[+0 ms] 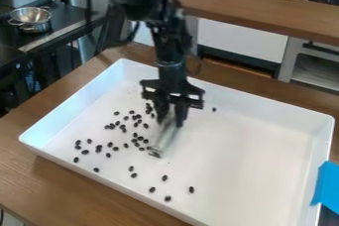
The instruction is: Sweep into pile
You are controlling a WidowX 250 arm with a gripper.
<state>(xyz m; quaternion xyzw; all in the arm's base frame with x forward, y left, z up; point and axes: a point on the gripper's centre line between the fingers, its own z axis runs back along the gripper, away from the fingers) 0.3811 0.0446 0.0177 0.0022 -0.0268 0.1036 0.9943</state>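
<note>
Your dark beans (99,148), roughly forty but too clustered for an exact count, lay mostly between the tray's (252,160) left corner and your one hand (171,121). It gripped one clear tube (165,138), whose long axis slanted toward the tray's front wall, beside the beans you needed to gather. One bench (53,185) held the tray.

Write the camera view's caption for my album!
Gripper holding a clear tool among scattered black beans in a white tray.
</note>
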